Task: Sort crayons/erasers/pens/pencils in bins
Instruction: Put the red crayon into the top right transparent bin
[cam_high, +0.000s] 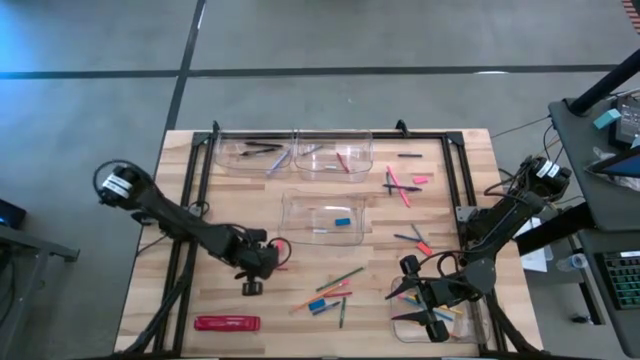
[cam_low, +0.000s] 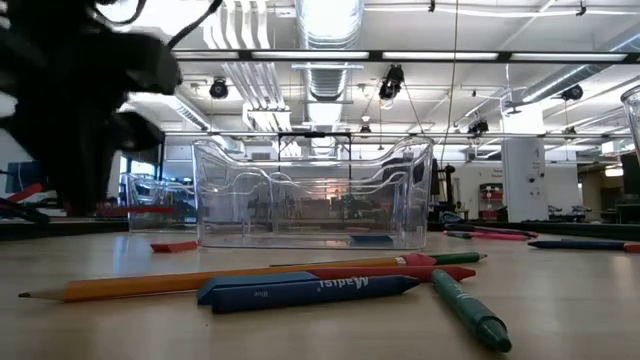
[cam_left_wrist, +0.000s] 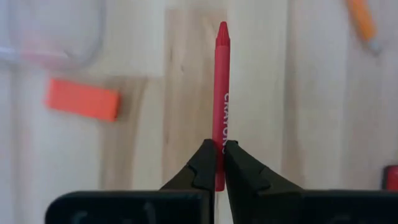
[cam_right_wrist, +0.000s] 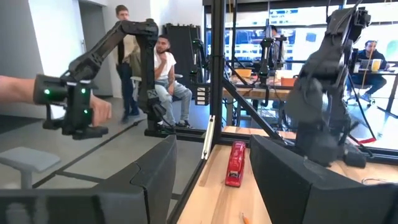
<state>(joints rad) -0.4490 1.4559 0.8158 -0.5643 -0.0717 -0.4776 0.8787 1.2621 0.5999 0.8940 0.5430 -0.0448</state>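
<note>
My left gripper (cam_left_wrist: 220, 163) is shut on a red crayon (cam_left_wrist: 221, 93); in the high view it (cam_high: 268, 258) stands left of the centre bin (cam_high: 325, 218). An orange-red eraser (cam_left_wrist: 82, 99) lies on the table beside it. Pencils, a blue crayon, a blue eraser and a green stick lie in a loose pile (cam_high: 330, 295) near the front edge, and from table height I see the orange pencil (cam_low: 200, 282) and blue crayon (cam_low: 300, 290). My right gripper (cam_right_wrist: 211, 180) stands open over the near right bin (cam_high: 440, 320) with nothing between its fingers. My left gripper pinches the red crayon between its two fingertips near the crayon's blunt end (cam_left_wrist: 219, 177). The fingers come steeply from above. The crayon's pointed end (cam_left_wrist: 222, 28) sticks out ahead of the fingers, and the crayon looks lifted off the wood.
Two more clear bins (cam_high: 255, 152) (cam_high: 335, 152) stand along the far edge with sticks inside. Pens, pencils and pink erasers (cam_high: 400, 185) lie scattered at the right. A long red flat pack (cam_high: 227, 322) lies near the front left. People sit beyond the table.
</note>
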